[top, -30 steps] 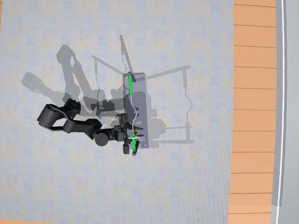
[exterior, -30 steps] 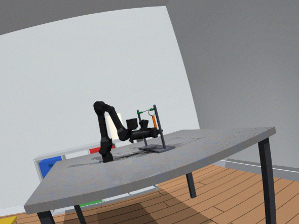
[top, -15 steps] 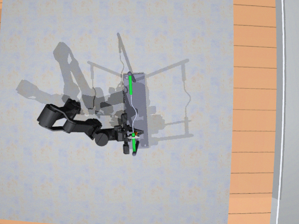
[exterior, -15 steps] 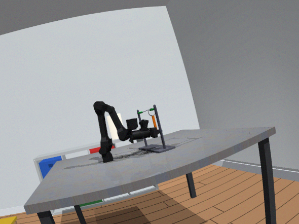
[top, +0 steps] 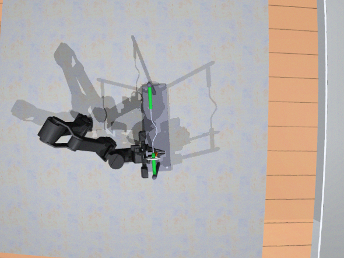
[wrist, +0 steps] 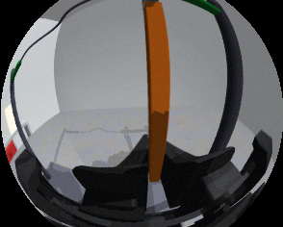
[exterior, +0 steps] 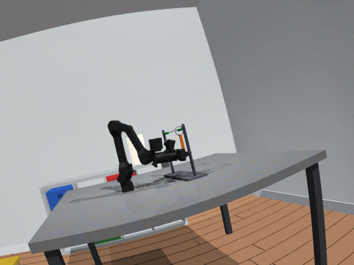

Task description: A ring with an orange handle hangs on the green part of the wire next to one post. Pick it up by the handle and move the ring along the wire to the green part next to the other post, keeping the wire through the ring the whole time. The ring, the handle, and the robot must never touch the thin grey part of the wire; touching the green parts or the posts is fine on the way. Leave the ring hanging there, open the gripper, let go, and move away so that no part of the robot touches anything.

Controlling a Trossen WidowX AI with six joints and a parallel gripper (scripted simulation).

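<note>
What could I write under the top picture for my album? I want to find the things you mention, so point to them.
A black robot gripper (top: 162,152) grips the orange handle (top: 156,154) of a pale ring (top: 148,158) around a bright green wire section (top: 154,168).

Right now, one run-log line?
black parallel-jaw gripper: shut on orange bar handle | pale round ring: around green wire section | transfer: not done
</note>
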